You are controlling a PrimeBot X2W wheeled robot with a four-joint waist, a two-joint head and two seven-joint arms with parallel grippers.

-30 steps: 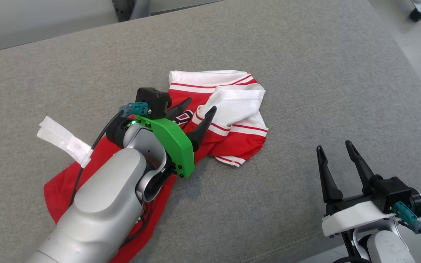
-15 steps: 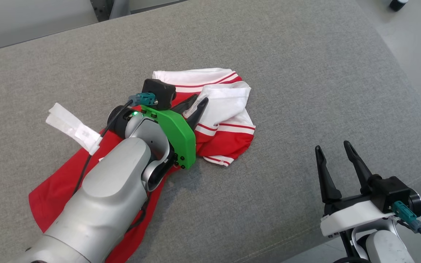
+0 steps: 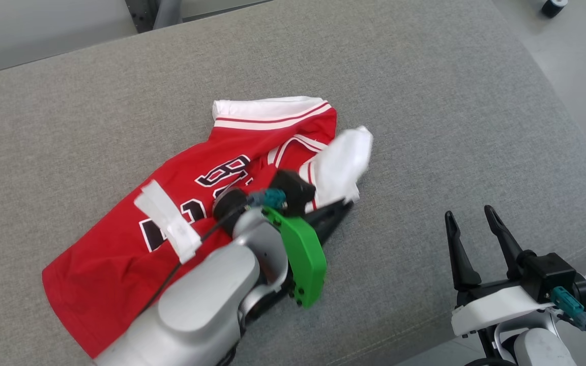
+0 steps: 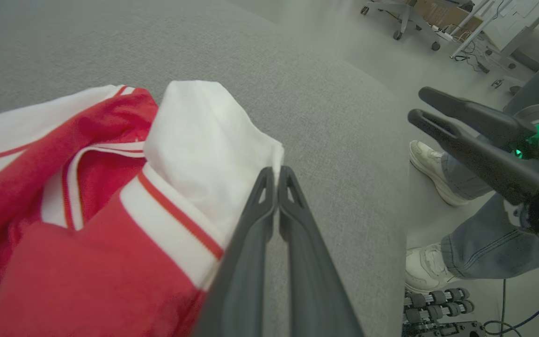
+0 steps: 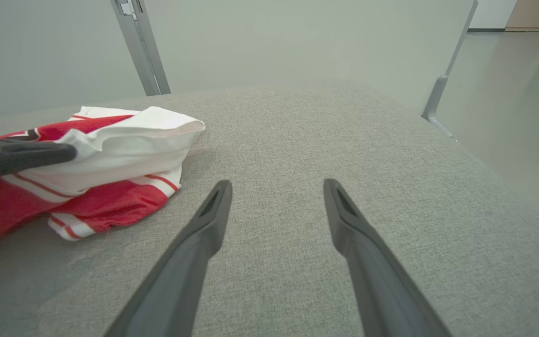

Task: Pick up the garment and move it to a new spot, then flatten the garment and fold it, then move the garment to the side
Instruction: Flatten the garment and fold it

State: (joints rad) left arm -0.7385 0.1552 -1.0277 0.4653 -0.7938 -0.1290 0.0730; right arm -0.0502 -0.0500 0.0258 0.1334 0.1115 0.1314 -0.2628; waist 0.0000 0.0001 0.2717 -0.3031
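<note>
The garment (image 3: 252, 137) is a red jersey with white trim and dark lettering, spread slantwise across the grey cushion (image 3: 425, 101). My left gripper (image 3: 346, 205) is at its right end, shut on a white fold of the garment (image 4: 204, 140) that rises from the fingertips. In the left wrist view the left gripper (image 4: 276, 171) has its two fingers pressed together with the cloth's corner between the tips. My right gripper (image 3: 468, 213) stands open at the lower right, apart from the garment (image 5: 124, 135), with nothing between its fingers (image 5: 213, 220).
The cushion's right edge (image 3: 567, 152) drops to the floor. A person's feet in white shoes (image 4: 433, 168) stand beside it. A white tape tag (image 3: 168, 229) hangs on my left arm's cable. A metal post (image 5: 141, 47) rises behind the cushion.
My left gripper has shut on the white fold and drawn it toward the lower right. The bunched jersey has opened out and shows its lettering. The right gripper stays open.
</note>
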